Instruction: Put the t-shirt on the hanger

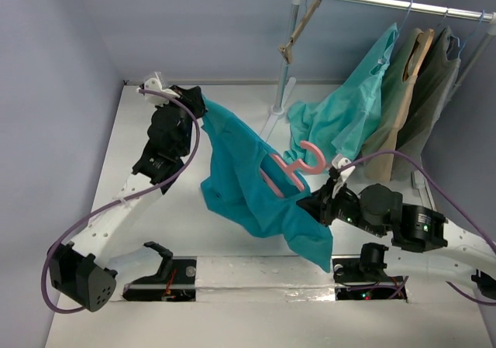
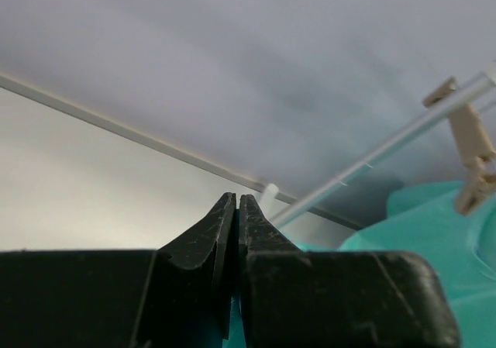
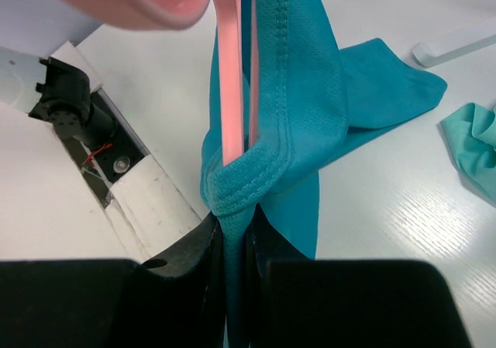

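Pinching teal t-shirt with left pincer and right pincer; pink hanger in collar; I'd stretch taut while threading.

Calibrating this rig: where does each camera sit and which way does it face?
Top external: above and behind, looking down on the table; the left arm and right arm show.
Left wrist: on the left arm, facing roughly level past the shut left hand toward the rail.
Right wrist: on the right arm, facing down past the right hand at the t-shirt and hanger.
Shared: top external and right wrist both show t-shirt and hanger.
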